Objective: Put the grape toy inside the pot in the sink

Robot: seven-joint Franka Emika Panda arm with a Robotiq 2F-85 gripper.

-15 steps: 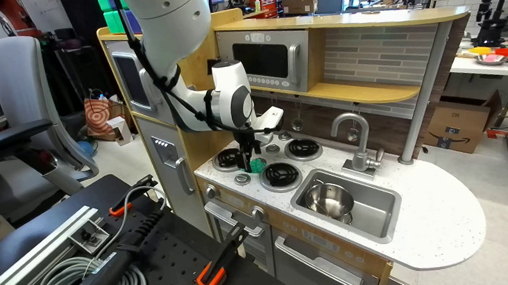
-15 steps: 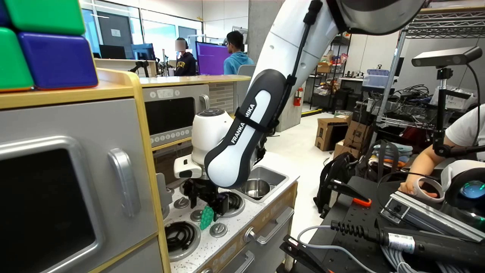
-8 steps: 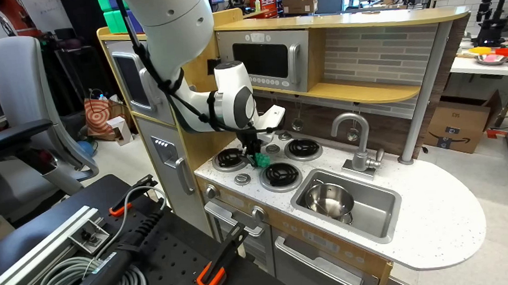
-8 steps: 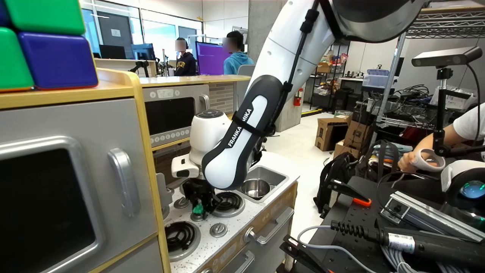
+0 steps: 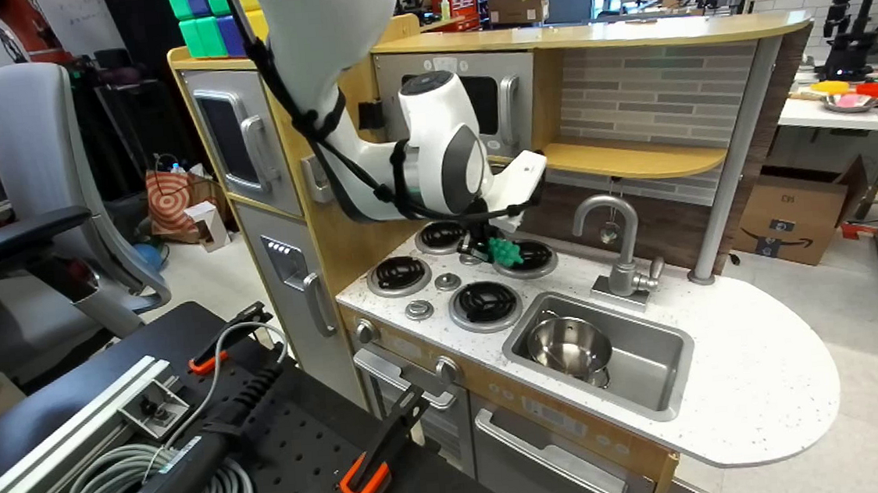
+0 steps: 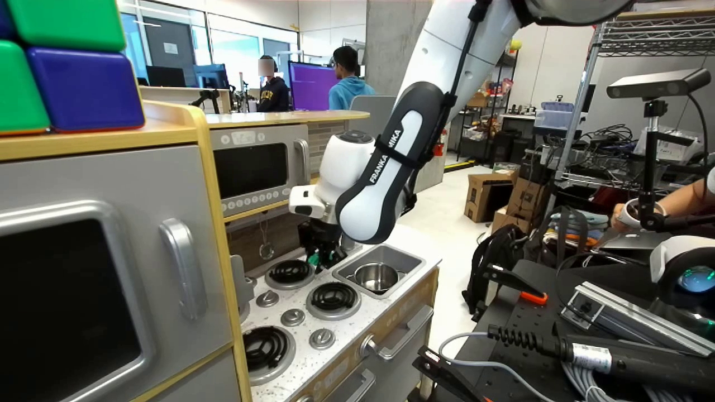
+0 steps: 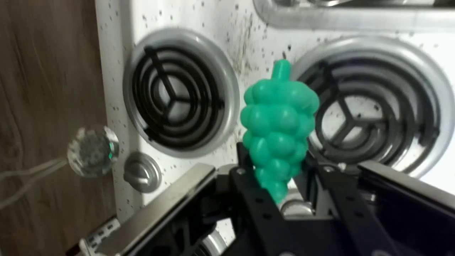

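Observation:
The green grape toy is pinched between the black fingers of my gripper, its stem end pointing away from the palm. In both exterior views the toy is held above the stovetop, in front of the back burner closest to the faucet. From the other angle only a bit of the toy shows beside the gripper. The shiny silver pot stands in the grey sink, towards its stove side. In the wrist view just the sink's rim shows at the top edge.
A curved faucet rises behind the sink. Black coil burners and grey knobs lie on the stovetop. Behind, a yellow shelf and a toy microwave overhang the counter. A utensil hangs along the back wall.
The gripper has shut on the grape toy, which was on the stovetop between its open fingers. Toy and gripper have risen and moved towards the back burner on the sink side.

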